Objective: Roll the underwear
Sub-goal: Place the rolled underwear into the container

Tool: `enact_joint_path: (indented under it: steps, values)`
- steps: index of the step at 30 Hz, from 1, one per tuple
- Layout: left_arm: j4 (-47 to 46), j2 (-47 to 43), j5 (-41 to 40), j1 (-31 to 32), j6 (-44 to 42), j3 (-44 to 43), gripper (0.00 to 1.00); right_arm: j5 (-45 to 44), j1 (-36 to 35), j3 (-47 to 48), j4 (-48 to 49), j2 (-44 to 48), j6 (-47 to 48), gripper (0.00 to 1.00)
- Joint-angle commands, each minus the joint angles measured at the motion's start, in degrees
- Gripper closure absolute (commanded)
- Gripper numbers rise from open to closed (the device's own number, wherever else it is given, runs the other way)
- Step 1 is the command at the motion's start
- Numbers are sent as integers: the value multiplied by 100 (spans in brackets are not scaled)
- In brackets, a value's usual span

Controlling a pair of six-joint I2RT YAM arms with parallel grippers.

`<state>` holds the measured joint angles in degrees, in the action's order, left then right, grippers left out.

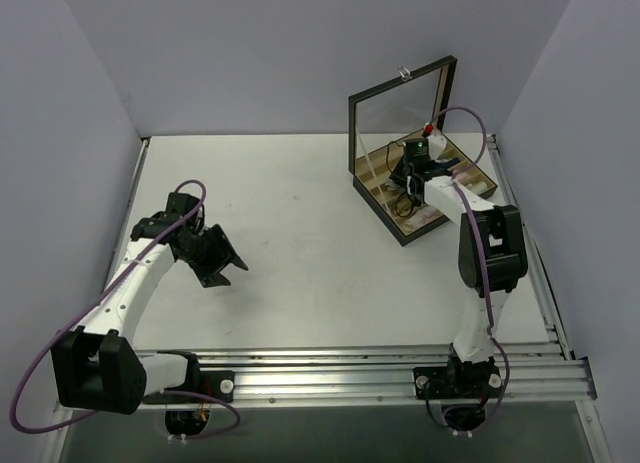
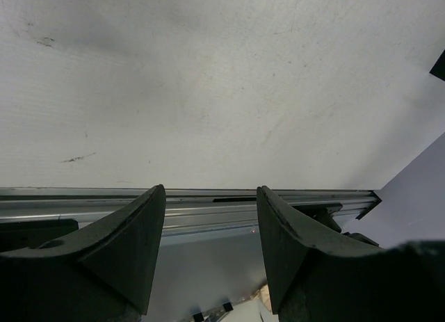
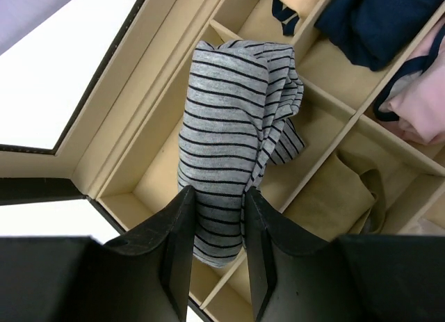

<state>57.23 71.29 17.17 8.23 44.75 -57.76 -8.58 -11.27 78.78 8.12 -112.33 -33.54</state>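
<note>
The underwear point(image 3: 226, 113) is a grey bundle with thin dark stripes, seen in the right wrist view. It hangs over the beige compartments of the open box point(image 3: 125, 134). My right gripper point(image 3: 219, 191) is shut on its near end, one finger on each side of the cloth. From above, the right gripper point(image 1: 414, 173) reaches into the box point(image 1: 417, 235) at the back right and hides the underwear. My left gripper point(image 1: 224, 267) hovers over the table's left side, open with nothing between its fingers point(image 2: 139, 238).
The box lid point(image 1: 400, 108) stands upright behind the compartments. Neighbouring compartments hold a dark blue garment point(image 3: 375, 19), a pink one point(image 3: 417, 106) and a tan one point(image 3: 344, 193). A metal rail point(image 1: 400, 368) runs along the near table edge.
</note>
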Motion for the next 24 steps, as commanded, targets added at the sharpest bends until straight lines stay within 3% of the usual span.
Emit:
enact_joint_path:
  steps: [1, 12, 17, 24]
  values:
    - [-10, 69, -38, 38, 34, -139, 37, -319, -16, -12, 146, -34, -258, 100]
    - [25, 193, -65, 73, -28, -262, 37, -602, -121, -697, 198, -69, -1593, 100]
    - [130, 175, -152, 65, -98, -324, 37, -531, -165, -584, 172, -245, -1744, 100]
    - [86, 131, -117, 73, -37, -236, 37, -1066, -376, -100, -994, -456, -2296, 100]
